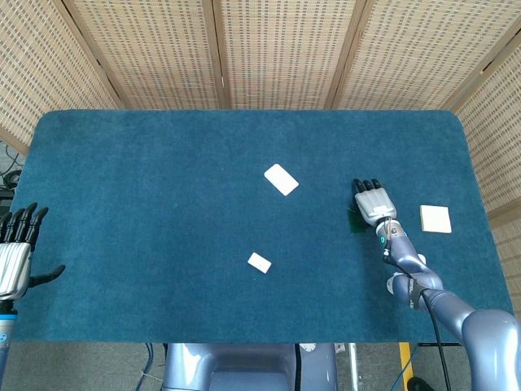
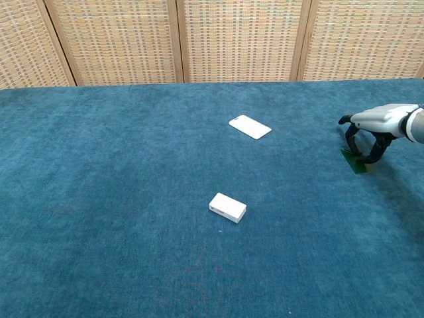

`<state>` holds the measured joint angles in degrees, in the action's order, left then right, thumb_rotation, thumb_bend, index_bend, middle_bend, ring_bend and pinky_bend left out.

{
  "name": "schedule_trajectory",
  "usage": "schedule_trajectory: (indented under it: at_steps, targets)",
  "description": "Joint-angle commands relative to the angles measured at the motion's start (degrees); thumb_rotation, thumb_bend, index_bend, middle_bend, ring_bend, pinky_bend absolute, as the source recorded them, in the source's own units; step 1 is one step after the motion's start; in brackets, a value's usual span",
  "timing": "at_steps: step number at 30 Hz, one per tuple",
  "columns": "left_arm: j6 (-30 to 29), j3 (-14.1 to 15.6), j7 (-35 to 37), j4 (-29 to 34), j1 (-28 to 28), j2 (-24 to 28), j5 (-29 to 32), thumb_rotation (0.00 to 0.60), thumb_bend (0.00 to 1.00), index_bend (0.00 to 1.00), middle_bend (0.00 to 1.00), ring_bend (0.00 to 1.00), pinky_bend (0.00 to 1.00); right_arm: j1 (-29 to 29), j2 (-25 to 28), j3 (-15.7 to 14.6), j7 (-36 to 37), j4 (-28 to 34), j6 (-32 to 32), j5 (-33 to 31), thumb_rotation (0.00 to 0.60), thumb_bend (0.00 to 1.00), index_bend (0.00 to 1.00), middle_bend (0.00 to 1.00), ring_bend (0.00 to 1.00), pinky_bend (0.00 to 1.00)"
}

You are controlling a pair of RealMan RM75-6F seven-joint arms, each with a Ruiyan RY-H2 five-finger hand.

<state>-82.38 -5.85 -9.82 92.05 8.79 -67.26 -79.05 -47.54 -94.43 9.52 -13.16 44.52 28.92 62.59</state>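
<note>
Woven cane screens close off the back of the scene, and in front of them a blue-carpeted worktop (image 1: 163,204) fills most of both views. At the right of the head view the right robot hand (image 1: 374,201) lies palm down over a small dark green card (image 2: 358,161); in the chest view its dark fingers (image 2: 371,151) curl down around that card, which sits tilted at the right edge of the frame, its edge touching the carpet. Whether the fingers truly pinch it I cannot tell. Just right of that hand lies a pale yellow square pad (image 1: 435,218), apart from it. Left of the hand, near the middle, rests a flat white card (image 1: 281,179), and lower down a small white box (image 1: 259,262). Nothing stands between these and the hand. At the lower left edge the left robot hand (image 1: 18,248) hangs off the worktop, fingers spread, holding nothing.
</note>
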Motion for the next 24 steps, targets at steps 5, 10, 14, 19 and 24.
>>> schedule_trajectory:
  at_steps: [5, 10, 14, 19, 24]
  targets:
    - [0.0, 0.0, 0.0, 0.1, 0.0, 0.0, 0.1, 0.600, 0.00, 0.00, 0.00, 0.00, 0.00, 0.0, 0.3, -0.2, -0.1, 0.2, 0.0, -0.6, 0.600, 0.47, 0.53, 0.00, 0.00, 0.00]
    - [0.0, 0.0, 0.1, 0.1, 0.0, 0.1, 0.1, 0.600, 0.00, 0.00, 0.00, 0.00, 0.00, -0.1, -0.2, -0.3, 0.1, -0.7, 0.2, -0.7, 0.600, 0.51, 0.54, 0.00, 0.00, 0.00]
    - [0.0, 0.1, 0.0, 0.1, 0.0, 0.0, 0.1, 0.600, 0.00, 0.00, 0.00, 0.00, 0.00, -0.1, -1.0, -0.5, 0.1, -2.0, 0.9, -0.4, 0.600, 0.52, 0.56, 0.00, 0.00, 0.00]
    - [0.1, 0.1, -0.1, 0.1, 0.1, 0.0, 0.1, 0.600, 0.00, 0.00, 0.00, 0.00, 0.00, 0.0, -2.5, -1.0, 0.1, -4.4, 1.4, 0.5, 0.600, 0.52, 0.57, 0.00, 0.00, 0.00]
    - [0.2, 0.1, -0.1, 0.2, 0.1, 0.0, 0.2, 0.600, 0.00, 0.00, 0.00, 0.00, 0.00, 0.1, -3.2, -1.2, 0.9, -5.4, 1.7, 1.5, 0.600, 0.53, 0.57, 0.00, 0.00, 0.00]
